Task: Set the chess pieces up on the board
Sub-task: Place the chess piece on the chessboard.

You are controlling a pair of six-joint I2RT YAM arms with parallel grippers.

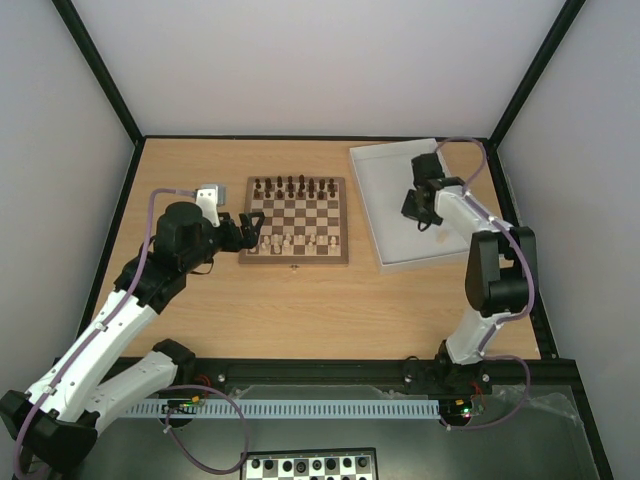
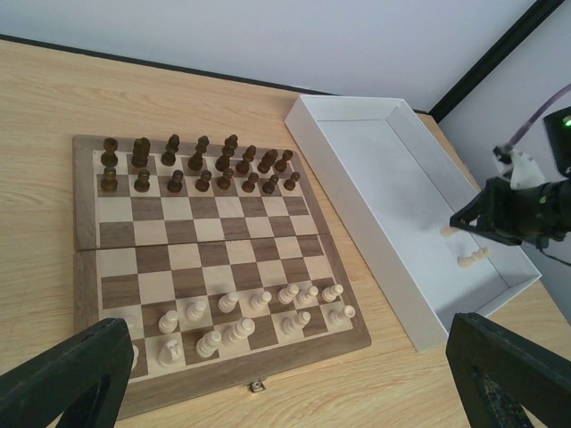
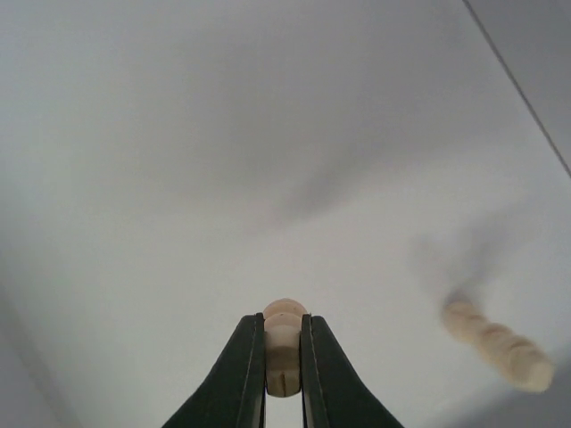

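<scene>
R gripper [image 3: 284,323] clamped on small pale cream wooden chess piece [image 3: 284,349] inside white rectangular tray [image 3: 178,178]; second pale piece [image 3: 495,343] lies nearby. L gripper [image 1: 246,232] wide open, empty, beside brown-and-cream checkered wooden board [image 1: 295,259]. Lift straight, approach vacant near-row sq from above, avoid neighbours.

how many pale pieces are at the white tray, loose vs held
loose pale cream wooden chess piece on the white rectangular tray floor: 1
pale cream wooden chess piece in the shut right pincer: 1
total: 2
</scene>
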